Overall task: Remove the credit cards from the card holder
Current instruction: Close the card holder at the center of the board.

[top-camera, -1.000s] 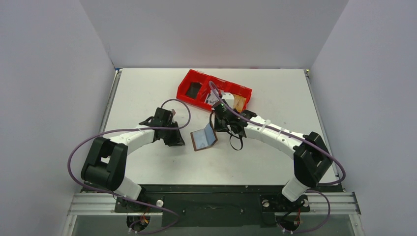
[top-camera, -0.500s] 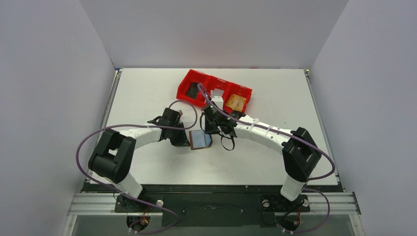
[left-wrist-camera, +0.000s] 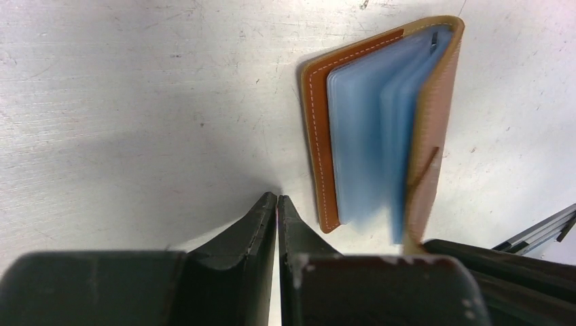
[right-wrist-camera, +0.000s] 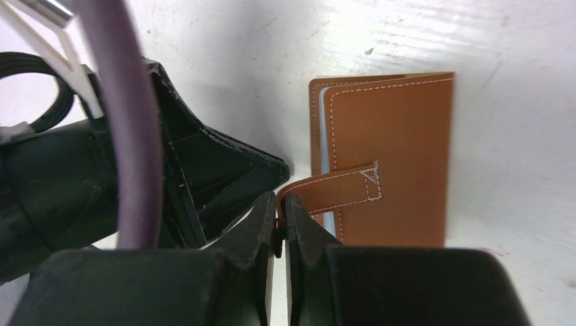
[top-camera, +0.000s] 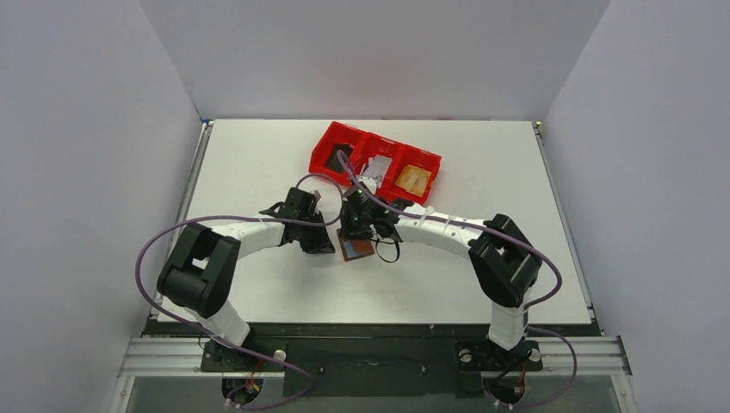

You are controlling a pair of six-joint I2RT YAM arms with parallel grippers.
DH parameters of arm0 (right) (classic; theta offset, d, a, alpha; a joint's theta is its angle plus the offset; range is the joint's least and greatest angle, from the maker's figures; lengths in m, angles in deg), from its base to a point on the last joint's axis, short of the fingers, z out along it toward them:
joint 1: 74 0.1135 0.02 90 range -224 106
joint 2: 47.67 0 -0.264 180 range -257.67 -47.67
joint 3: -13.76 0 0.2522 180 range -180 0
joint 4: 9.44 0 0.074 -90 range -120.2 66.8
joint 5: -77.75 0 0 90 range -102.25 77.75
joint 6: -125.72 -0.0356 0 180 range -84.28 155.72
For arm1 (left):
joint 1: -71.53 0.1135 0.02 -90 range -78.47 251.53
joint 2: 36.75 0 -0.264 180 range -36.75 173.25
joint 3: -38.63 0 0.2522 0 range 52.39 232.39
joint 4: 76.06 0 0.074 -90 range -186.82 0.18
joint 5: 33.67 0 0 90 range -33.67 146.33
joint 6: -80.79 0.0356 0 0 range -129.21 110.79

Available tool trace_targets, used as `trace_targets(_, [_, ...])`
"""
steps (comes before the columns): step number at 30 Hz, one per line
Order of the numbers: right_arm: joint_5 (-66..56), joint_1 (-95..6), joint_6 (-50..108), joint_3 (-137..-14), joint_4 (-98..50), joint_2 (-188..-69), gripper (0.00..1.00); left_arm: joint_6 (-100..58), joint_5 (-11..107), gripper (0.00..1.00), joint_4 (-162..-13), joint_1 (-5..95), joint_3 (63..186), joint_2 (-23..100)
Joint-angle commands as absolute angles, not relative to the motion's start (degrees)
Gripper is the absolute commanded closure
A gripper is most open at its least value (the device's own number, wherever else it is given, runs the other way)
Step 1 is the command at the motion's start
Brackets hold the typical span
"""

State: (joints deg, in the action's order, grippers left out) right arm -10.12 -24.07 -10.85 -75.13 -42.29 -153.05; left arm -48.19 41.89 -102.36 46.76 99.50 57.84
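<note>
The brown card holder (top-camera: 357, 249) lies on the table between my two grippers, nearly folded shut. In the left wrist view the card holder (left-wrist-camera: 319, 156) gapes slightly and shows light blue leaves (left-wrist-camera: 367, 136) inside; I cannot tell a card among them. My right gripper (right-wrist-camera: 280, 204) is shut on the holder's strap (right-wrist-camera: 339, 187), over the closed cover (right-wrist-camera: 401, 136). It shows in the top view (top-camera: 349, 236). My left gripper (left-wrist-camera: 277, 198) is shut and empty on the table just left of the holder, as the top view (top-camera: 325, 248) shows. A tan-gold card (top-camera: 413, 179) lies in the red tray.
The red three-compartment tray (top-camera: 323, 148) stands behind the grippers. It has a dark item (top-camera: 340, 157) on the left, pale items (top-camera: 376, 167) in the middle and the tan-gold card on the right. White walls enclose the table (top-camera: 258, 163).
My right gripper moved left with the strap, folding the opened holder over until nearly shut. My left gripper moved right up to the holder, then stayed.
</note>
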Motion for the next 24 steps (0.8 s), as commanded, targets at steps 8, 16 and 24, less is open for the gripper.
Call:
trace_targets(8, [-5.7,-26.2,-15.3,-76.0,-34.9,-159.8,1.00,-46.8,43.7,0.97,-105.4,48.3,100.2,53.5])
trace_targets(16, [-5.1,-26.6,-14.4,-75.7,-34.9,-159.7,0.81,-44.3,46.5,0.96,-111.2,50.2,100.4,47.4])
trace_targets(24, [-4.2,-26.5,-13.1,-78.8,-36.9,-157.2,0.48,-41.5,47.7,0.93,-117.6,52.5,104.2,41.3])
